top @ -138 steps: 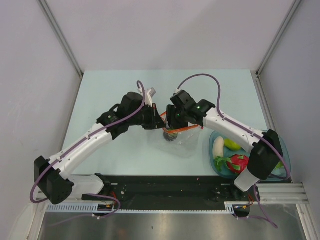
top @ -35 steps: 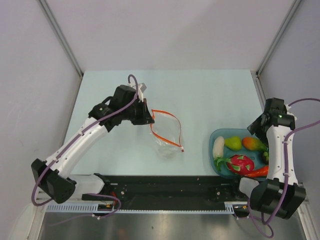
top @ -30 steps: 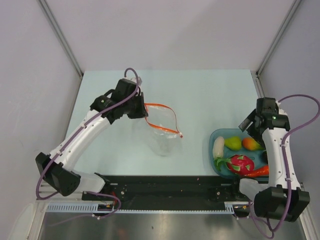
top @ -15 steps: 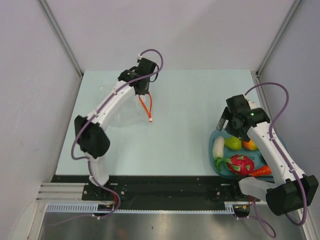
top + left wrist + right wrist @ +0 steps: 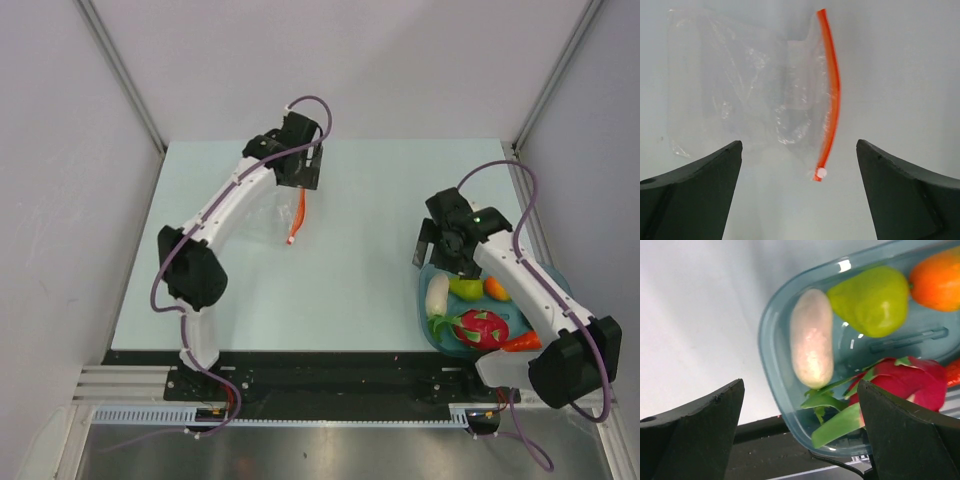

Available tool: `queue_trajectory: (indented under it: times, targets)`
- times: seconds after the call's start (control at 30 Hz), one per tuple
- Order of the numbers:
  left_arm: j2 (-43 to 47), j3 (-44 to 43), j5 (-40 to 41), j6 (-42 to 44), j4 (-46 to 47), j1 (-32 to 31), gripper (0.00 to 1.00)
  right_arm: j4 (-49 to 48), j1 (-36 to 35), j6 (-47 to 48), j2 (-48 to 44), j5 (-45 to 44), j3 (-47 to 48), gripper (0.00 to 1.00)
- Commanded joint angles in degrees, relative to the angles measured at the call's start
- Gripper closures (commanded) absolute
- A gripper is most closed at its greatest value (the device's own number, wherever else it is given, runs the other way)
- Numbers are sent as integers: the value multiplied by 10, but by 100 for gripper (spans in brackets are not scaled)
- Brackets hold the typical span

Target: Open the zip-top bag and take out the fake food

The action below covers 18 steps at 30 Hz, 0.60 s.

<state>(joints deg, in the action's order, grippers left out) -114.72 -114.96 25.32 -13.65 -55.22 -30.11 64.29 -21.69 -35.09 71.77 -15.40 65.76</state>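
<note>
Bag (image 5: 740, 90) is laid flat ahead of spread left gripper (image 5: 799, 143), zip fore-aft; right gripper (image 5: 801, 382) is spread near food (image 5: 812, 347).

Your clear zip-top bag (image 5: 740, 90) lies flat and empty on the bench (image 5: 400, 190) at far left, its red-orange strip (image 5: 833, 100) bowed, while the fake food (image 5: 478, 328) sits together in the teal tray (image 5: 771, 357), near right.

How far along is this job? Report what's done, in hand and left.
Done: the zip-top bag lies flat and empty on the table; the fake food sits in the teal tray. In hand: nothing; left gripper hangs open over the bag, right gripper open over the tray. Left: seemingly nothing.
</note>
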Motion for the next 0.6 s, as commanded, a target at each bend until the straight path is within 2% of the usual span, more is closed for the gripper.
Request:
queue_trajectory:
  times: [0.0, 0.1, 0.13, 0.2, 0.23, 0.27, 0.3, 0.33, 0.37, 0.43, 0.47, 0.53, 0.57]
  targets:
    - [121, 12, -120, -40, 30, -8, 0, -36, -38, 10, 28, 25, 46, 0]
    - [218, 121, -232, -73, 101, -15, 0, -66, -84, 5, 45, 33, 66, 0]
    - [246, 200, -266, -82, 129, -21, 0, -79, -95, -1, 45, 35, 70, 0]
    - [339, 284, -335, -124, 217, -28, 0, -126, -120, -9, 37, 62, 65, 1]
    - [370, 376, -352, -143, 286, -38, 1, -170, -125, -13, 19, 95, 50, 0]
    - [442, 423, -366, -162, 325, -43, 0, -192, -133, -27, 7, 107, 37, 0]
    - [477, 471, -377, -202, 364, -50, 0, -214, -146, -36, -7, 116, 24, 0]
    - [517, 563, -392, -221, 443, -61, 1, -260, -154, -44, -24, 130, 11, 0]
    - [583, 604, -396, -238, 479, -65, 0, -279, -160, -52, -56, 132, -20, 0]
    - [649, 698, -402, -276, 544, -72, 0, -314, -170, -64, -90, 131, -49, 0]
    - [704, 717, -399, -291, 550, -72, 1, -321, -171, -77, -121, 131, -76, 0]
    - [748, 749, -403, -292, 546, -72, 0, -332, -166, -94, -151, 127, -108, 0]
    - [810, 769, -416, -299, 550, -72, 0, -338, -165, -116, -195, 142, -138, 0]
